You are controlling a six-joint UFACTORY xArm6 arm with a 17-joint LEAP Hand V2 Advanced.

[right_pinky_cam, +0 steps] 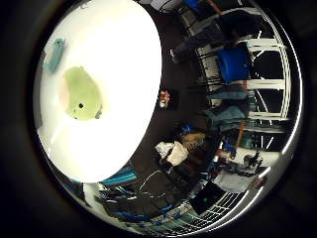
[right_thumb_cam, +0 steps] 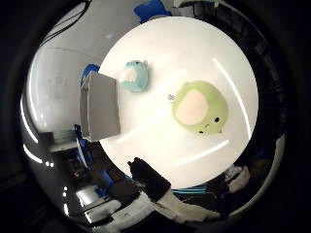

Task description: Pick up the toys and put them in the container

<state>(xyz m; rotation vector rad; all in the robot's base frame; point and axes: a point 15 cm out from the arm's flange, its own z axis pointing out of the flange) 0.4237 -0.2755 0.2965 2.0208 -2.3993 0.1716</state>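
A green round plush toy point(right_thumb_cam: 199, 107) lies on the white round table point(right_thumb_cam: 185, 49). A smaller teal plush toy point(right_thumb_cam: 134, 75) lies on the table beside a grey box-shaped container point(right_thumb_cam: 100, 107) that stands at the table's edge. The little finger side palm view also shows the green toy point(right_pinky_cam: 81, 94) and the teal toy point(right_pinky_cam: 54, 55) on the table.
A small white thing point(right_thumb_cam: 170, 95) lies next to the green toy. Blue chairs point(right_pinky_cam: 234, 64) and cluttered furniture point(right_pinky_cam: 178, 149) stand on the dark floor beside the table. A small red object point(right_pinky_cam: 163, 97) lies on the floor near the table's edge.
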